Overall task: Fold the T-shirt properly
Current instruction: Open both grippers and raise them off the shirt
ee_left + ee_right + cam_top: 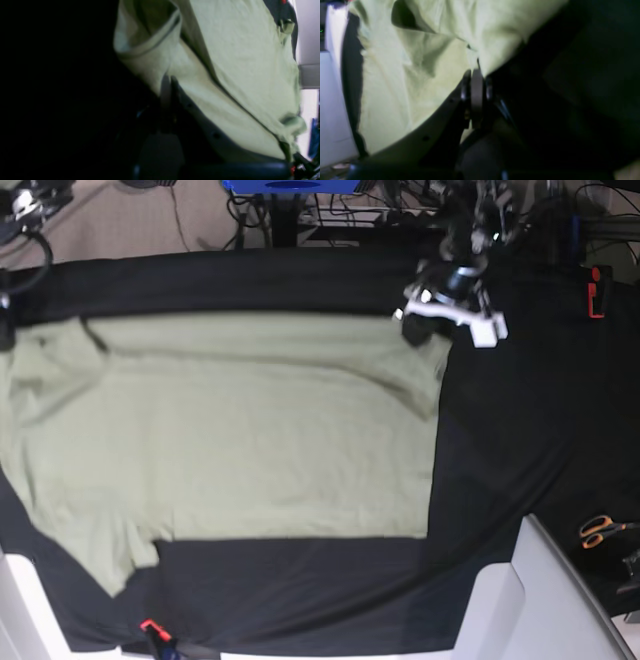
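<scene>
The T-shirt (230,445) lies spread on the table cloth (500,440), scissors (602,530) well right of it.

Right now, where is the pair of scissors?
In the base view the scissors, orange-handled, lie near the right edge on the black table cloth, well right of the T-shirt and beside a grey-white panel.

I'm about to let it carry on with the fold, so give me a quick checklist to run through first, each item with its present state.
1. left gripper shut on the T-shirt edge: ok.
2. right gripper pinching shirt fabric: ok.
3. Far edge folded over in the base view: ok.
4. Fold lying smooth: not ok, creases near the hem corner.
5. Sleeves tucked in: not ok, both spread out.
6. scissors away from the shirt: ok.
</scene>
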